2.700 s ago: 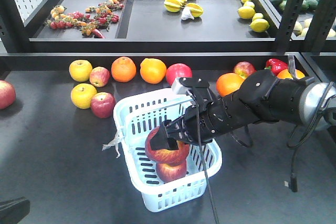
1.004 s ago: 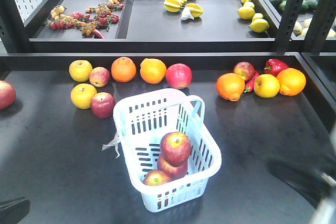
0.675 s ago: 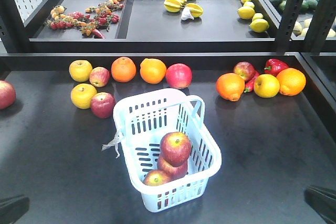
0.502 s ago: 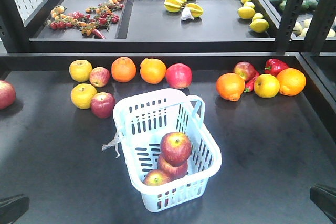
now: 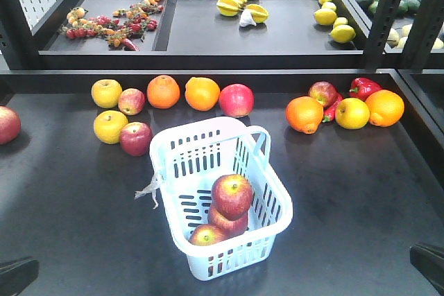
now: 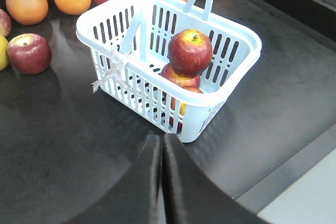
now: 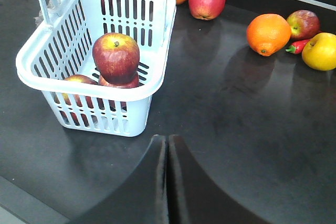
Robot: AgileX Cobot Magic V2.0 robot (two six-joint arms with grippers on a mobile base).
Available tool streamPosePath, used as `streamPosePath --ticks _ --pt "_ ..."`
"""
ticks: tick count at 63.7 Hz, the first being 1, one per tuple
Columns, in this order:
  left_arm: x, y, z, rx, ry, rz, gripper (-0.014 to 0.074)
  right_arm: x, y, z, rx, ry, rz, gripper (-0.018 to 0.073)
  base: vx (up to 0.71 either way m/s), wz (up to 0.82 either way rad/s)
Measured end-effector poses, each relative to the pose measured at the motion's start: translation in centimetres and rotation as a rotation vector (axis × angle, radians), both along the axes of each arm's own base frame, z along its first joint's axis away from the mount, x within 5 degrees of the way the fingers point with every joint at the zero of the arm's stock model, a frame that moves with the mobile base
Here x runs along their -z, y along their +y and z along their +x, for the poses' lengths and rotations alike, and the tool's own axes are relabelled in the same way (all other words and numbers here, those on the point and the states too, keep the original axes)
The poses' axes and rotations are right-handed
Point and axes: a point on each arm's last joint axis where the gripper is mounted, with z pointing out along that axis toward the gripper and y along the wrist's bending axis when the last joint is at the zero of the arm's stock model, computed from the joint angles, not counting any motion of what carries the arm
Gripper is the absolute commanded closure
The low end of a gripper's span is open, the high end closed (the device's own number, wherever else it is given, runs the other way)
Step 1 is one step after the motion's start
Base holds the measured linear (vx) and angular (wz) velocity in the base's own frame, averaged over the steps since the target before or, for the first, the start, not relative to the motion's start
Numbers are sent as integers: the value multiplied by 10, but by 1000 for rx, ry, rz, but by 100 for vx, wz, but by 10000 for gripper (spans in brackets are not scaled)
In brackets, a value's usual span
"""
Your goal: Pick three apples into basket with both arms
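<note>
Fruit lies along the far edge of your dark table (image 5: 361,192): yellow apples (image 5: 106,93), oranges (image 5: 164,91), red apples. Near the front edge, about midway, stands the basket (image 5: 274,192) with three apples (image 5: 232,196) piled inside, one resting on top of the other two. Behind the table you see a black shelf (image 5: 208,29) carrying lemons (image 5: 333,22) and small fruit. At the left edge one red fruit is cut off. Your left gripper (image 6: 161,182) and right gripper (image 7: 167,182) each show fingers pressed together, holding nothing; in the front view only dark corners appear.
</note>
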Motion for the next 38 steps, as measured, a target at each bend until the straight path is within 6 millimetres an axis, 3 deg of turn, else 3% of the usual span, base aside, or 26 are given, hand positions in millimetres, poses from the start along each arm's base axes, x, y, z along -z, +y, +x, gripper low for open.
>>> streamPosePath --ticks 24,38 --pt "1 2 1 -9 -6 26 603 0 0 0 0 0 0 564 0 0" --pt "10 12 4 -155 61 27 603 0 0 0 0 0 0 564 0 0"
